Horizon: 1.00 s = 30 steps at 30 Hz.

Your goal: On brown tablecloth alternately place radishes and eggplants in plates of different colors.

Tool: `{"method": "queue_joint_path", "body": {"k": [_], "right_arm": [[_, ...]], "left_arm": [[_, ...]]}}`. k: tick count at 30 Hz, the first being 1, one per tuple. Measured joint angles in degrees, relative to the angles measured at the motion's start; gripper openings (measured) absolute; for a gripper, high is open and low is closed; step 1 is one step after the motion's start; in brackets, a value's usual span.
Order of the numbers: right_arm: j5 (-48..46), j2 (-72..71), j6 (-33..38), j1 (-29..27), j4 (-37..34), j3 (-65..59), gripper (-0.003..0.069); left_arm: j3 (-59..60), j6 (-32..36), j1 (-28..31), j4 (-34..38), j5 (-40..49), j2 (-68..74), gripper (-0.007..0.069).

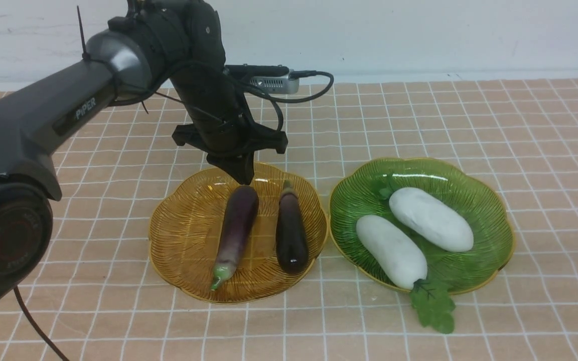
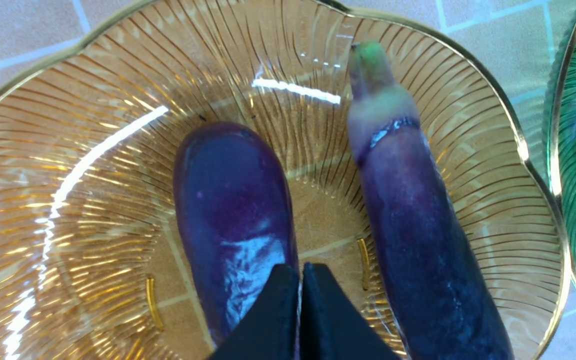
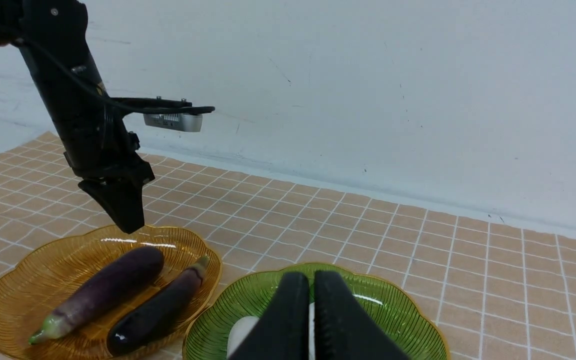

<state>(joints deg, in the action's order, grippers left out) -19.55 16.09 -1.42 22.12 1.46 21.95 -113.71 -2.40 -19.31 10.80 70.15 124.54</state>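
My right end effector [image 3: 312, 285], clenched empty, hides most of the radishes [image 3: 240, 334] in the green plate [image 3: 398, 310], lower centre. My left end effector [image 1: 243, 178], clenched empty, hangs over the paler eggplant [image 1: 236, 228] in the amber plate [image 1: 178, 240].

Tan-brown tablecloth [image 1: 419, 125], gridded with thin white lines. Translucent amber plate [image 1: 178, 235], finely ribbed, gold-rimmed. Translucent green plate [image 1: 489, 220], same ribbing and rim. Purple paler eggplant [image 1: 236, 230], fades to whitish, then green at the stem. Glossy, near-black darker eggplant [image 1: 291, 235]. Plain white near radish [image 1: 392, 250] and far radish [image 1: 430, 219]; green leaves [image 1: 433, 306]. Black left gripper [image 1: 243, 176] and right gripper [image 3: 312, 320].
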Motion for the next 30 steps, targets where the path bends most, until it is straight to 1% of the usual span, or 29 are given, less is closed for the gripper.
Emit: {"method": "queue_joint_path", "body": {"k": [10, 14, 16, 19, 22, 27, 30], "right_arm": [[0.07, -0.10, 0.07, 0.00, 0.00, -0.22, 0.0012], [0.55, -2.68, 0.11, -0.32, 0.00, -2.78, 0.0012], [0.90, -5.44, 0.17, -2.05, 0.00, -5.94, 0.0012], [0.90, -11.43, 0.22, -9.43, -0.06, -13.04, 0.0012], [0.42, -15.08, 0.28, -14.27, -0.06, -17.36, 0.0012], [-0.67, -16.61, 0.28, -19.75, -0.06, -22.36, 0.0012], [-1.92, -16.61, 0.28, -21.88, -0.06, -23.48, 0.0012]], "left_arm": [[0.00, 1.01, 0.00, -0.24, 0.05, 0.00, -0.0004], [0.00, 1.08, 0.00, -0.35, 0.05, 0.00, -0.0004], [0.00, 1.08, 0.00, -0.60, 0.05, 0.00, -0.0004], [0.00, 1.14, 0.00, -1.97, 0.05, 0.00, -0.0004], [0.00, 1.41, 0.00, -3.58, 0.09, -0.44, -0.0004], [0.00, 1.98, 0.00, -4.89, 0.11, -4.04, -0.0004], [0.06, 2.40, 0.00, -5.55, 0.16, -7.72, -0.0004]]}}
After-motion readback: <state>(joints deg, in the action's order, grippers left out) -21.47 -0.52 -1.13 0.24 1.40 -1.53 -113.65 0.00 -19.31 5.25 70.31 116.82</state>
